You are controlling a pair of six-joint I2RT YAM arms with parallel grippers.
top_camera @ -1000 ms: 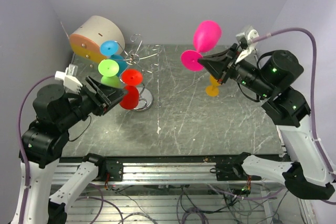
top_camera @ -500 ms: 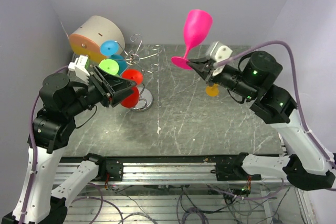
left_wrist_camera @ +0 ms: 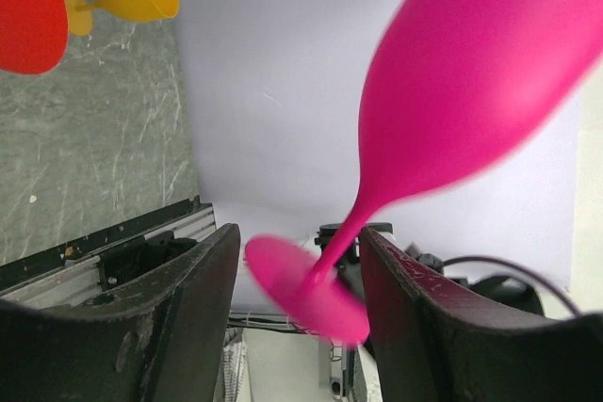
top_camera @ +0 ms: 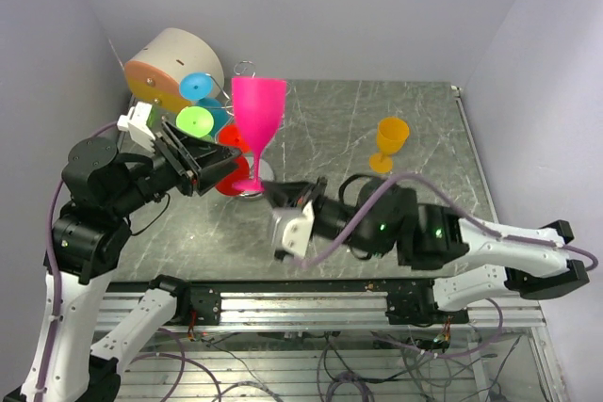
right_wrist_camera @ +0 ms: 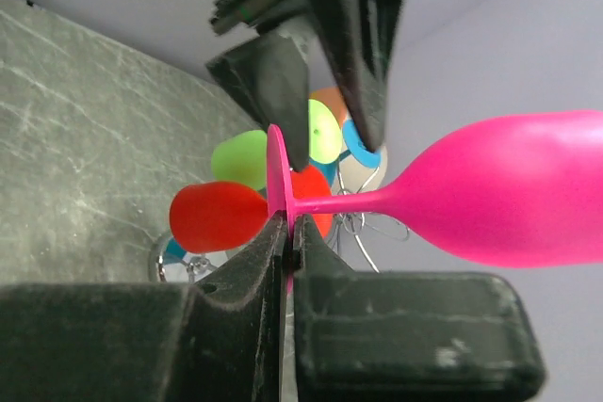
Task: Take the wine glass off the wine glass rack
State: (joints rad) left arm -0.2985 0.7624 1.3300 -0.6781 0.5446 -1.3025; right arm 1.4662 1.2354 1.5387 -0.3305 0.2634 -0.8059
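The pink wine glass (top_camera: pixel 258 120) stands upright in the air in front of the silver wire rack (top_camera: pixel 244 71). My right gripper (top_camera: pixel 271 197) is shut on the rim of its foot, which the right wrist view (right_wrist_camera: pixel 290 225) shows clamped between the fingers, with the bowl (right_wrist_camera: pixel 513 200) off to the right. My left gripper (top_camera: pixel 223 168) is open just left of the foot. In the left wrist view the pink foot (left_wrist_camera: pixel 306 287) shows between its spread fingers (left_wrist_camera: pixel 179 308), blurred. Red (top_camera: pixel 236 138), green (top_camera: pixel 194 120) and blue (top_camera: pixel 197 88) glasses hang on the rack.
A beige-and-orange cylinder (top_camera: pixel 168 65) lies at the back left behind the rack. An orange glass (top_camera: pixel 388 143) stands on the dark marble table (top_camera: pixel 424 110) at the right. The rack's shiny base (right_wrist_camera: pixel 162 253) sits below the red glass (right_wrist_camera: pixel 217 217).
My right arm has swung from the back right down to the middle, carrying the pink glass to just in front of the rack and my left gripper. The left arm has barely moved.
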